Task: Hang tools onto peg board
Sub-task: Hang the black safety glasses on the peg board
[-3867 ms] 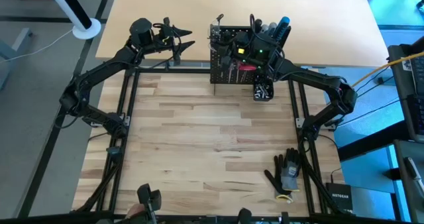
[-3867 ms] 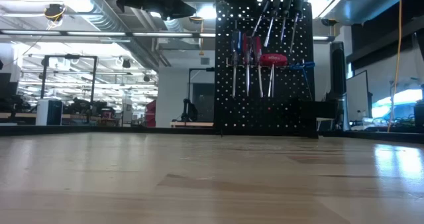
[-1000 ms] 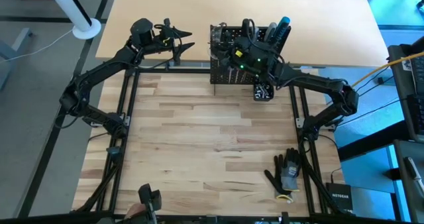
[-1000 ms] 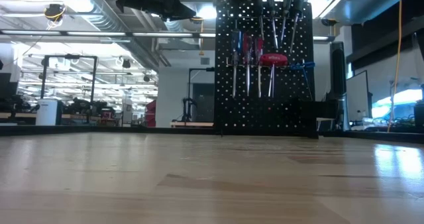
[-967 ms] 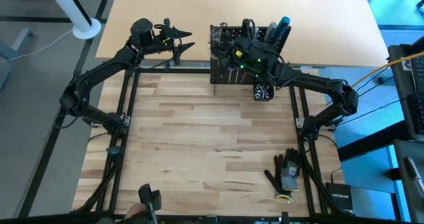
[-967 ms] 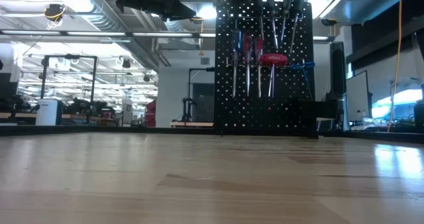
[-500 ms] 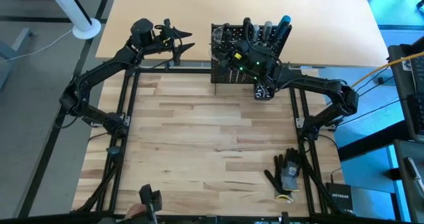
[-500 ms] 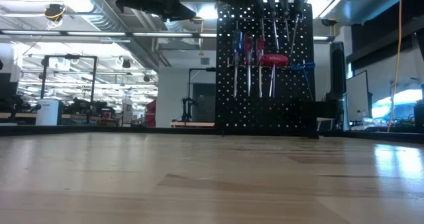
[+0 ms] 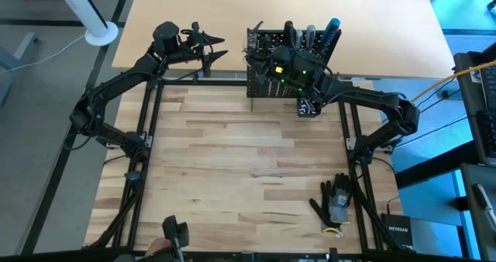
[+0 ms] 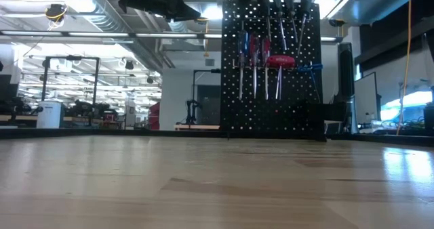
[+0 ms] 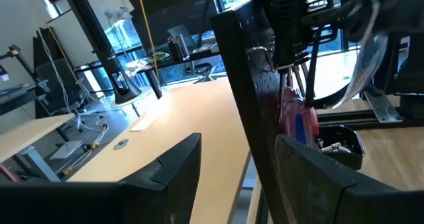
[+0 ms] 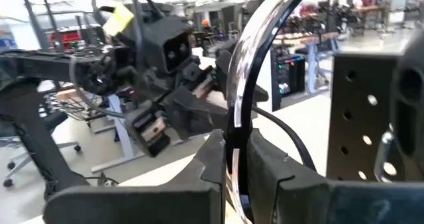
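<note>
Wooden table [image 9: 232,161] fills the view from above, with the black peg board [image 9: 271,64] upright at its far edge and several tools [image 10: 266,53] hanging on its face. Right gripper [image 9: 273,60] sits over the board's top, having edged leftward along it in the last few seconds, fingers [image 12: 218,164] clenched on a thin curved tool [image 12: 248,71], so another hanging looks under way. Left gripper [image 9: 213,46] waits beside the board, fingers spread and empty.
</note>
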